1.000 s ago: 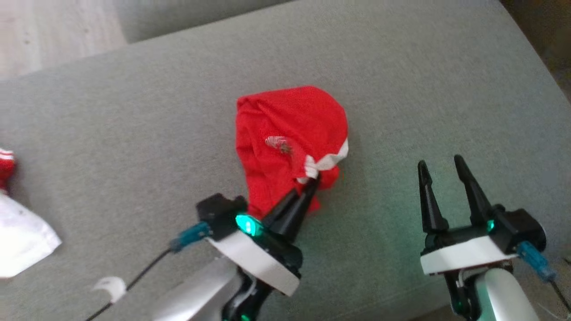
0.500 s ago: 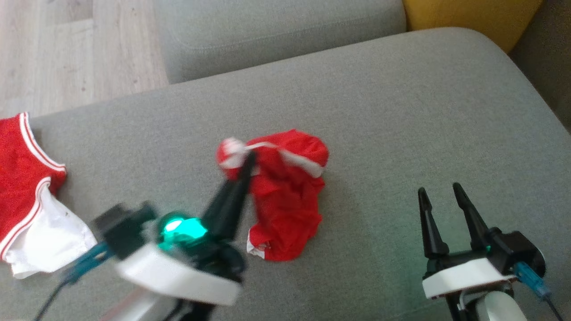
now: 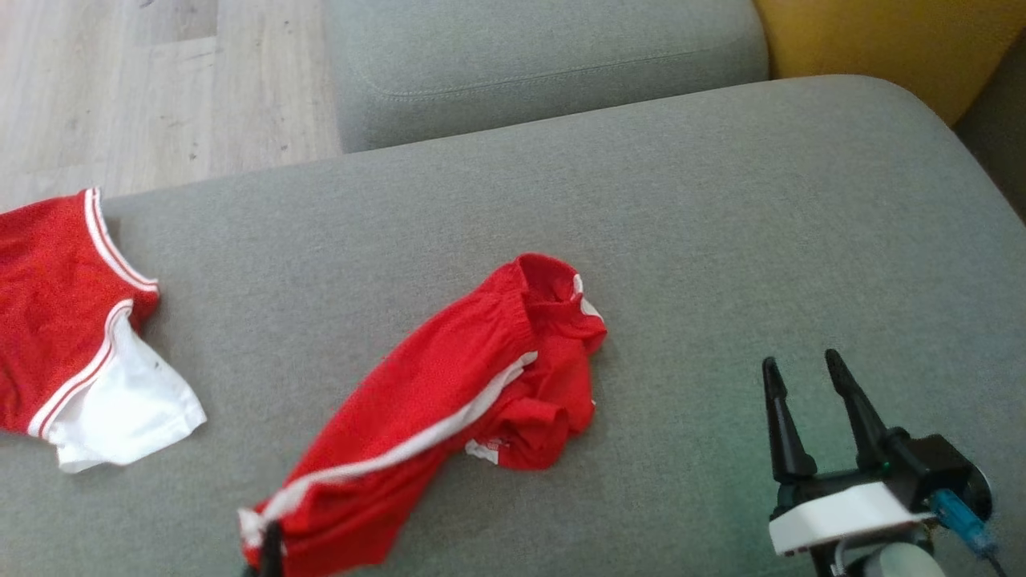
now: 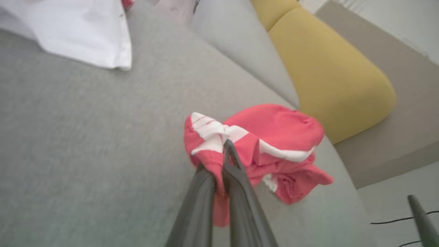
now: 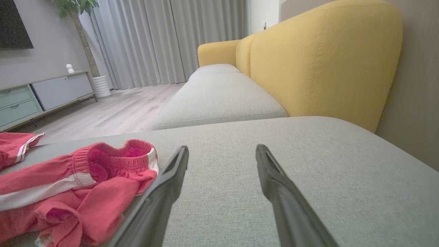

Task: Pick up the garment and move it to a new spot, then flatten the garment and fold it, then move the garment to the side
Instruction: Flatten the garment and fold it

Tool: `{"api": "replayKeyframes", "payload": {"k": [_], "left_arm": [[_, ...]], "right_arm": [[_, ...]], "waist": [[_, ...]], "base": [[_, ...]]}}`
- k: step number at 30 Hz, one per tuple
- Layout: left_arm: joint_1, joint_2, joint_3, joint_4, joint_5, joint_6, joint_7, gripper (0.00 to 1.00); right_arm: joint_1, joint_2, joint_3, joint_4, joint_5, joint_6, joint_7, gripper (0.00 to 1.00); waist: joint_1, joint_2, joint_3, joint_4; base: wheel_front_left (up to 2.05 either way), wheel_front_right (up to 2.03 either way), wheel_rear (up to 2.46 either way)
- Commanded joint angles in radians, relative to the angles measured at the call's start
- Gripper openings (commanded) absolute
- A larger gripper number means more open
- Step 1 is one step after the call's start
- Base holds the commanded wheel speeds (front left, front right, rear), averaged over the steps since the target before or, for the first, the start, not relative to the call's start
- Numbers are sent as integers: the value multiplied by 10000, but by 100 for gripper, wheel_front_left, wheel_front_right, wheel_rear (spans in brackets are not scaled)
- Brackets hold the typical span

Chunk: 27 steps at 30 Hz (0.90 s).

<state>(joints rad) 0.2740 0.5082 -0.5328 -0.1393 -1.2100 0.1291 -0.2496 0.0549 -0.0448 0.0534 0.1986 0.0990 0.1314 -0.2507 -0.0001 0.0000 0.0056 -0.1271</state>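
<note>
Left gripper [image 4: 219, 164] pinched shut on white-trimmed hem of red garment [image 3: 449, 393]; had pulled hem back toward robot; one leg lay stretched across grey cushion [image 3: 721, 200], rest still bunched; relocation likely underway, flattening pending; right gripper [image 3: 801, 362] spread wide, empty.

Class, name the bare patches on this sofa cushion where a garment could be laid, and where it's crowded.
Widest bare patch: the grey cushion beyond the red shorts, to its far edge and right corner. A narrower strip lies between the shorts and the right gripper. Crowded: the left end, by the red-and-white garment.
</note>
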Motion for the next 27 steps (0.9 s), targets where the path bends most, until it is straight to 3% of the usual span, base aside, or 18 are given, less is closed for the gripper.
{"api": "replayKeyframes", "payload": {"k": [1,2,3,5,6,13,22,27], "left_arm": [[-512,-49,228,-98,131,-103,-119,0],[-538,-173,78,192,247,-118,-119,0],[-593,-288,-70,456,378,-128,-119,15],[-716,-487,-292,958,573,-107,-119,55],[-804,-499,-418,1183,761,-56,-107,100],[-1101,-86,-727,1760,1636,590,87,100],[-901,1205,-476,348,2389,1925,521,100],[-1784,1286,-945,-542,3006,1815,1022,100]], "right_arm": [[-281,-54,227,-291,-64,-7,-111,100],[-302,-54,245,-286,-79,-7,-111,100],[-322,-54,261,-275,-92,-7,-111,100],[-354,-54,284,-254,-94,-7,-111,100],[-365,-54,293,-246,-95,-7,-111,100],[-307,-54,281,-241,-76,-7,-111,100],[-285,-54,273,-279,32,-7,-111,100],[-430,-54,436,-292,88,-7,-111,100]], "waist": [[1,0,19,43],[1,0,34,75],[1,0,41,92],[1,0,53,119],[1,0,57,125],[1,0,66,134],[1,0,46,159],[1,0,192,30]], "base": [[0,0,0],[0,0,0],[0,0,0],[0,0,0],[0,0,0],[0,0,0],[0,0,0],[0,0,0]]}}
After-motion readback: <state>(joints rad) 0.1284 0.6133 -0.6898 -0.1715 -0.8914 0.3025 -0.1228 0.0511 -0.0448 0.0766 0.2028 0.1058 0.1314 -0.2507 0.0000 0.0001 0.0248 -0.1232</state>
